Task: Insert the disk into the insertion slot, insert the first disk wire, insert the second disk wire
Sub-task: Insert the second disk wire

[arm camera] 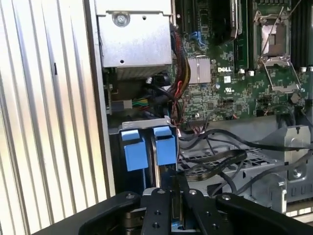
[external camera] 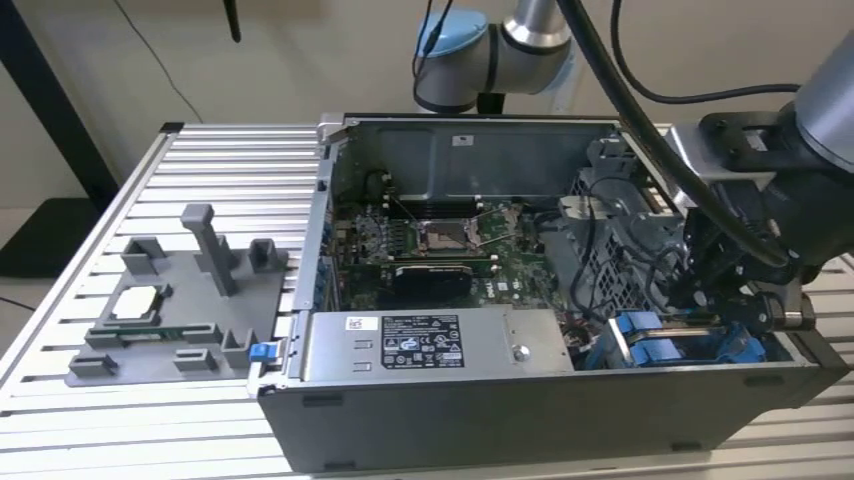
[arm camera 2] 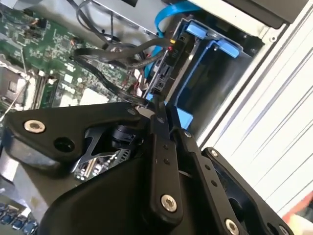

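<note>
The black two-fingered hand hangs over the drive-bay corner of the open dark grey computer case, which stands on the ribbed aluminium bench. In both wrist views its fingers lie close together, nearly shut. Judging by the second wrist view, the tips pinch something small at the black connector edge beside the bay, probably a wire plug; what they hold cannot be identified with certainty.

The disk, a flat drive in a bright blue plastic carrier frame, appears already seated in the insertion slot, a narrow bay of dark metal with blue rails. Its two blue tabs sit side by side at the bay mouth. The work in hand therefore appears to be a wire insertion rather than the disk insertion.

To do this step well:
- Keep the plug square to the drive's connector edge; a tilted plug is likely to jam.
- Advance along the connector axis only, with light force.
- Watch the loose black cables and the light blue flat cable that cross near the bay; they can snag the fingers.
- Keep clear of the green motherboard and the grey metal power-supply box.
</note>
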